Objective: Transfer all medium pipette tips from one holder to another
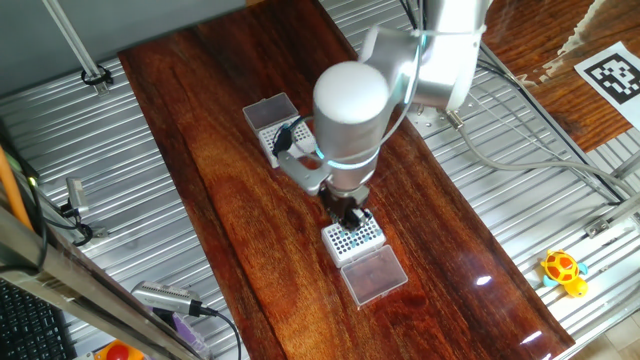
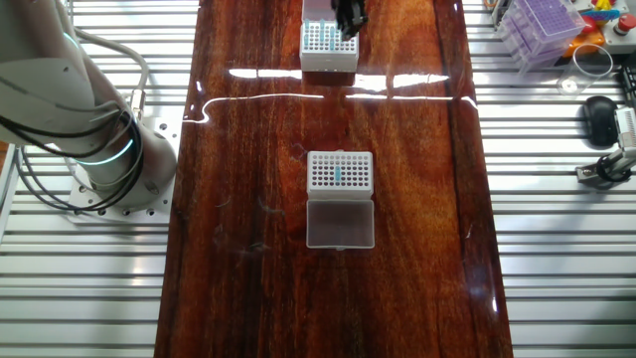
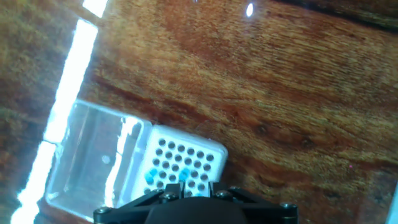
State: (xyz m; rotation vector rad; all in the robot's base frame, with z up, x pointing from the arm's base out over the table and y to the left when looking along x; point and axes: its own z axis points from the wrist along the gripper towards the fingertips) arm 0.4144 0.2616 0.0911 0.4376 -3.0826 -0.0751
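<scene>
My gripper (image 3: 194, 194) hangs low over a white rack (image 3: 186, 160) whose clear lid (image 3: 93, 163) lies open beside it. A few teal-blue medium pipette tips (image 3: 151, 177) sit in the rack's holes just ahead of the fingers (image 3: 173, 191). The fingers stand a little apart, and rack holes show in the gap. This same rack (image 1: 357, 238) is under the gripper (image 1: 350, 215) in one fixed view and at the far end of the table in the other fixed view (image 2: 328, 42). A second rack (image 2: 340, 171) holds a short row of teal tips (image 2: 338, 175).
The second rack's lid (image 2: 340, 224) lies open toward the near edge. The arm hides part of that rack (image 1: 272, 130) in one fixed view. A purple tip box (image 2: 542, 25), a yellow toy (image 1: 563, 270) and cables lie on the metal side tables.
</scene>
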